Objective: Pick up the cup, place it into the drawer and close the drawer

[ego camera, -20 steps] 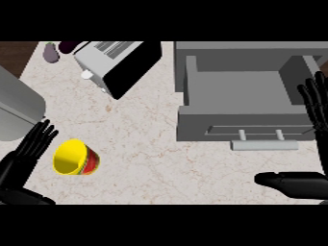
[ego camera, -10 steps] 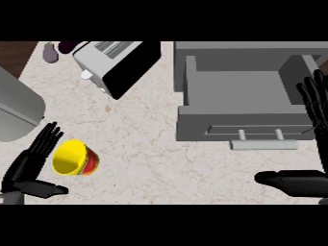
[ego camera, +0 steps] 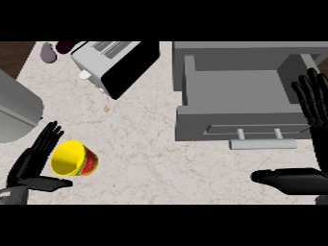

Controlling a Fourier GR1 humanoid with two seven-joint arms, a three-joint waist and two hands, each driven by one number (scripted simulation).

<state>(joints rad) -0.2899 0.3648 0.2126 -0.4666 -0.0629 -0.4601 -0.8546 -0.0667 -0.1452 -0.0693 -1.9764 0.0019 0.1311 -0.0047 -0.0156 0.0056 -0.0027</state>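
Where the marble-patterned counter (ego camera: 152,144) fills the head view, a yellow cup (ego camera: 72,158) with a red outer wall standing upright at lower left, yellow inside turned up. Just left of it, the left hand (ego camera: 33,166), fingers (ego camera: 47,139) straight and slightly spread, pointing up and to the right along the cup's left rim, thumb stretched out flat below the cup; touching or only near, cannot tell, but nothing curled round the cup. Well apart from the cup, at upper right, a grey drawer (ego camera: 248,96) pulled open, its inside bare, a pale bar handle (ego camera: 262,142) on its front face. At the right edge, the right hand (ego camera: 322,122), fingers straight, a little apart, pointing up beside the drawer's right wall, thumb (ego camera: 287,178) lying out to the left below the drawer front; holding nothing. At upper left, a silver toaster (ego camera: 99,60) with slots on top, set at a slant, a black panel (ego camera: 127,69) against its right side. Beside the toaster near the top edge, a small dark purple thing (ego camera: 48,53), too small to name. Along the left edge, a large grey rounded body (ego camera: 3,108), only partly in view. Cup outside the drawer, resting on the counter, drawer open.
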